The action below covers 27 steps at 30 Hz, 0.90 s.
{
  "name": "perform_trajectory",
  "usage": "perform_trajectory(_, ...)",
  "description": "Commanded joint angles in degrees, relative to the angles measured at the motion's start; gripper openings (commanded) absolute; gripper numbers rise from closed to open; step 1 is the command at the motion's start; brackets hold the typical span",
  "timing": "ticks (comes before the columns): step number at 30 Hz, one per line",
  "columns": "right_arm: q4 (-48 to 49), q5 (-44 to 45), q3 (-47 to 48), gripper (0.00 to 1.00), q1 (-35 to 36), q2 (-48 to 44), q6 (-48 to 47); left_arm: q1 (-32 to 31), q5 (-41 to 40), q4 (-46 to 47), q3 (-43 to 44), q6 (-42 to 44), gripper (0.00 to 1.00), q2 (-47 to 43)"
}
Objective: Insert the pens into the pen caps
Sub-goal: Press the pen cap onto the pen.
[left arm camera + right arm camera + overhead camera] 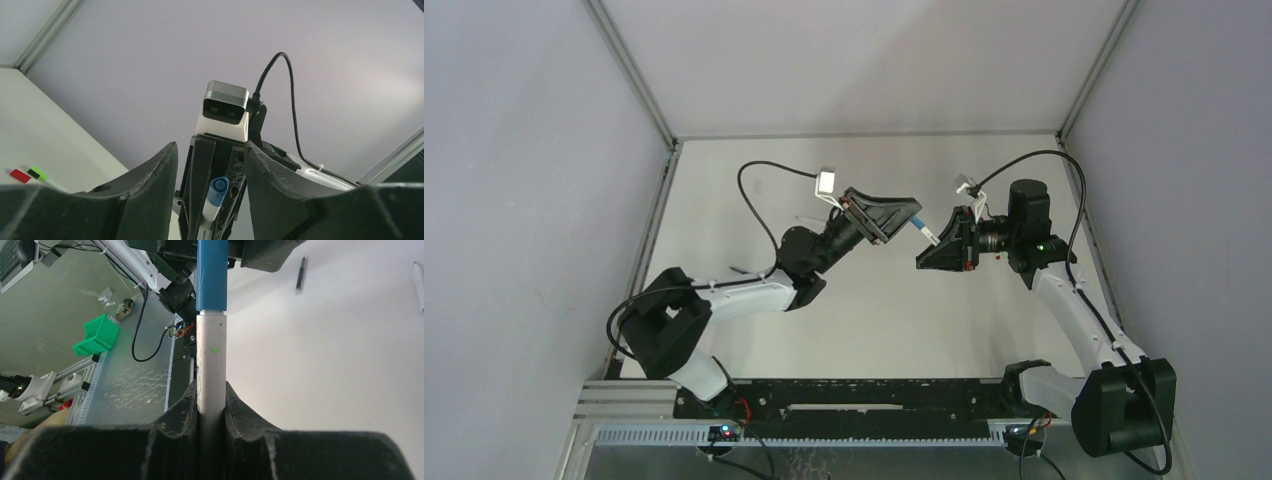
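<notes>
My right gripper point(211, 390) is shut on the white barrel of a pen point(211, 355) and holds it in the air over the table's middle point(936, 242). A blue cap point(211, 275) sits on the pen's far end, with a small gap between it and the barrel. My left gripper point(906, 218) faces it with jaws half open point(210, 165). The blue cap point(218, 191) shows end-on in the gap, touching neither finger point(150, 190). A red cap point(20, 175) and a white pen with a green end point(37, 173) lie on the table.
A thin black pen point(300, 275) and a white pen with a teal tip point(419, 280) lie on the white table. Grey walls enclose the table on three sides. A green bin point(97, 335) and cables sit beyond the near edge.
</notes>
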Motion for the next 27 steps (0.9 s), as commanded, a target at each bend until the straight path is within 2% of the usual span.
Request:
perform_trajectory(1, 0.21, 0.14, 2.11, 0.0, 0.32, 0.19, -1.0, -0.55, 1.48, 0.77, 3.53, -1.01, 0.54, 0.67)
perform_trajectory(12, 0.38, 0.91, 2.11, 0.0, 0.41, 0.52, -0.54, -1.38, 2.11, 0.87, 3.78, -1.8, 0.39, 1.46)
perform_trajectory(16, 0.49, 0.91, 2.11, 0.0, 0.41, 0.65, -0.35, -1.47, 2.61, 1.75, 3.86, -2.59, 0.21, 2.21)
perform_trajectory(19, 0.48, 0.96, 2.11, 0.0, 0.39, 0.66, -0.31, -1.6, 2.92, 2.4, 3.79, -2.89, 0.01, 2.55)
perform_trajectory(23, 0.85, 1.14, 2.11, 0.0, 0.19, 0.35, 0.09, -1.94, 4.34, 1.65, 3.87, -2.87, 0.0, 2.84)
perform_trajectory(27, -0.52, 1.7, 3.08, 0.0, -0.52, 0.13, -0.62, -2.83, 11.03, -3.15, 4.91, -4.16, 0.0, 4.69)
